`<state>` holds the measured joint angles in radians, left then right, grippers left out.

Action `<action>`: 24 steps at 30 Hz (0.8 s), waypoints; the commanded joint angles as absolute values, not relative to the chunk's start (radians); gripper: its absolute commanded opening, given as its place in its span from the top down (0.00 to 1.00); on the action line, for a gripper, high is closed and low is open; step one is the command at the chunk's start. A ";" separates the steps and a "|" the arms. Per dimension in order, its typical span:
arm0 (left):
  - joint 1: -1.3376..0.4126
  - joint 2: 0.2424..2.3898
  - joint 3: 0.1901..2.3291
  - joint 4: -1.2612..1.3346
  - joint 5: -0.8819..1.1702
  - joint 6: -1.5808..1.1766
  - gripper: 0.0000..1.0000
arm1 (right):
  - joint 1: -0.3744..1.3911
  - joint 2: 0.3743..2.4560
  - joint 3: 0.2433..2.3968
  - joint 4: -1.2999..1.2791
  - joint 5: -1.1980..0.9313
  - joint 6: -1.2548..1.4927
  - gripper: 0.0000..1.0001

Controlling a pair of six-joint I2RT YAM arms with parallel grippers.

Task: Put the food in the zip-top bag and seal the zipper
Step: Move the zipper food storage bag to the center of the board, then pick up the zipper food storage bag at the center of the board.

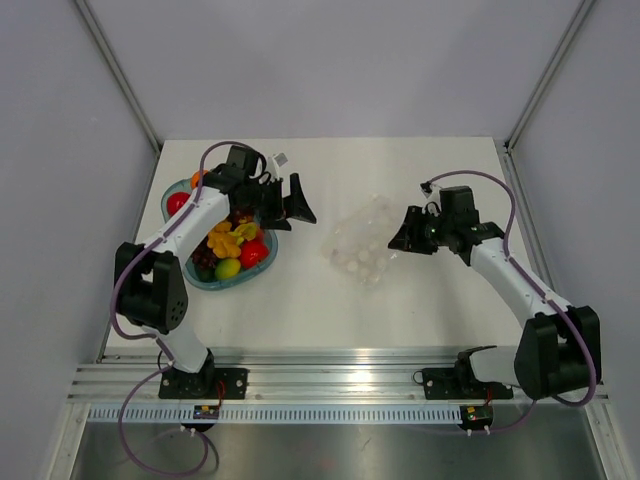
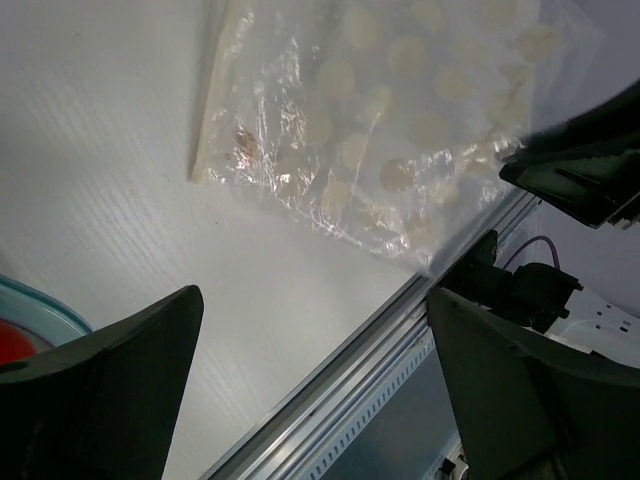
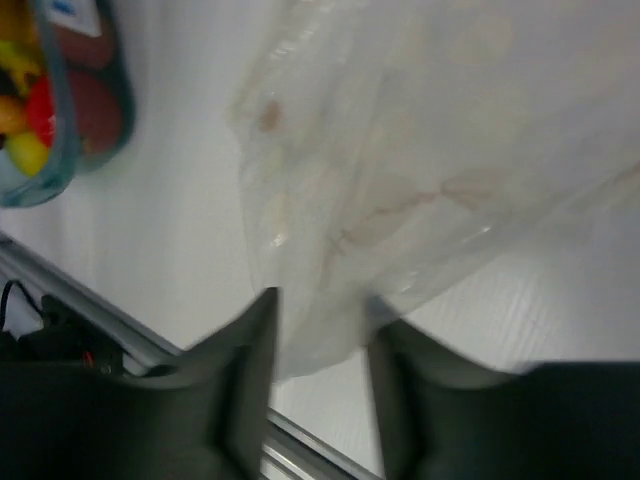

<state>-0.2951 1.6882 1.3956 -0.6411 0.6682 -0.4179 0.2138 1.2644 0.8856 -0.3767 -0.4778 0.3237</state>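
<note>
My right gripper (image 3: 320, 310) is opening at the three-o'clock edge of the zip-top bag (image 1: 358, 240), my left gripper (image 1: 288, 203) hangs wide open and empty by the bowl (image 1: 225, 286), so next, I reckon, it must dip to nine o'clock for food (image 1: 228, 245).

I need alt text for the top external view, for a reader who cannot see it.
A clear zip-top bag lies in the centre, with the right pincer at its right edge. The left pincer, open and empty, hovers by a bowl of toy food.
</note>
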 commanded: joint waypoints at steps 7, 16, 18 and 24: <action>-0.307 1.569 1.437 -0.684 0.594 -0.403 0.02 | 0.216 1.322 1.170 -0.782 0.255 0.439 0.13; -0.255 1.428 1.404 -0.686 0.520 -0.454 0.03 | 0.518 1.688 1.514 -0.767 0.362 0.575 0.31; -0.223 1.384 1.391 -0.718 0.502 -0.456 0.07 | 0.534 1.828 1.643 -0.787 0.348 0.601 0.26; -0.183 1.266 1.385 -0.801 0.427 -0.440 0.09 | 0.610 2.200 2.090 -0.978 0.417 0.649 0.23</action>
<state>-0.1844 1.3346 1.3922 -0.7601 0.4911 -0.4416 0.5728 2.0876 1.8908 -0.8394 0.3271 0.5900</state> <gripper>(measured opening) 0.915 0.771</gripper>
